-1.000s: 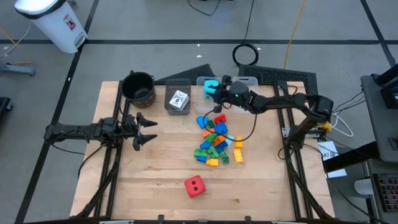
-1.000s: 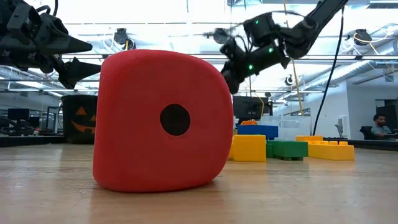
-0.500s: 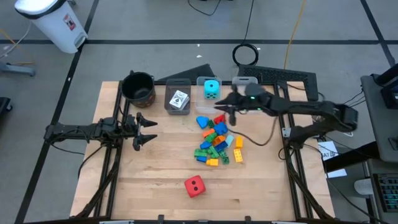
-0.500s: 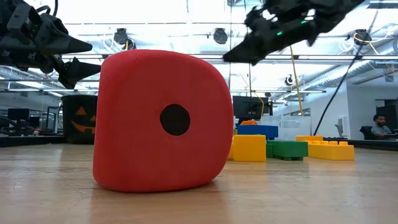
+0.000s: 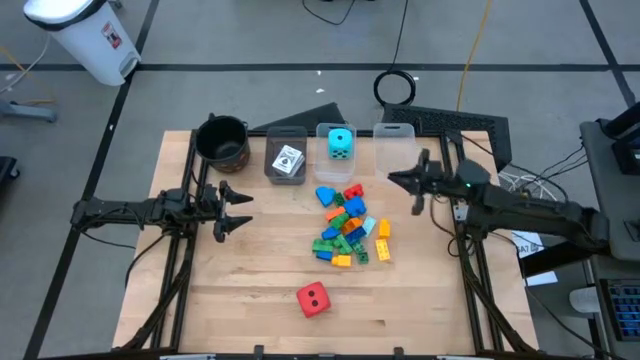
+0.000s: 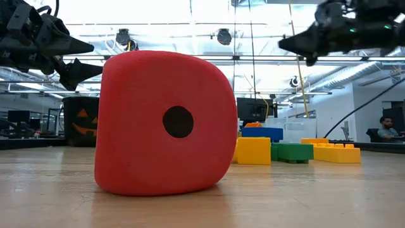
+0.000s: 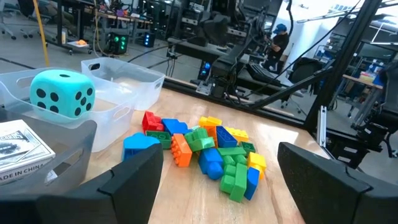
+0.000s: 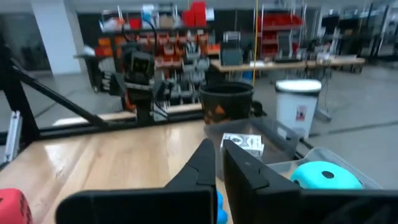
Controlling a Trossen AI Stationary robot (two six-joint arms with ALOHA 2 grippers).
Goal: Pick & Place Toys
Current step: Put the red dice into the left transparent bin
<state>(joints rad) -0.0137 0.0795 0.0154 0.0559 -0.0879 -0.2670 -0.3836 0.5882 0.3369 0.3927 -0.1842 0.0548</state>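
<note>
A pile of small coloured bricks (image 5: 345, 225) lies on the wooden table's middle. It also shows in the left wrist view (image 7: 214, 152). A red dotted cube (image 5: 314, 298) rests on the table near the front edge. A cyan dotted cube (image 5: 341, 142) sits in a clear bin (image 5: 325, 131) at the back. A white card box (image 5: 288, 160) lies in the grey bin (image 5: 287, 136) beside it. My right gripper (image 5: 392, 178) is shut and empty, above the table to the right of the pile. My left gripper (image 5: 243, 210) is open and empty at the left.
A black round pot (image 5: 222, 140) stands at the back left. A second clear bin (image 5: 395, 140) stands at the back, right of the cyan cube's bin. A white waste bin (image 5: 85, 35) stands on the floor beyond the table.
My right gripper has let go of the cyan cube, which now sits in the clear bin. The gripper has then drawn back toward the table's right edge and a little toward the near edge.
</note>
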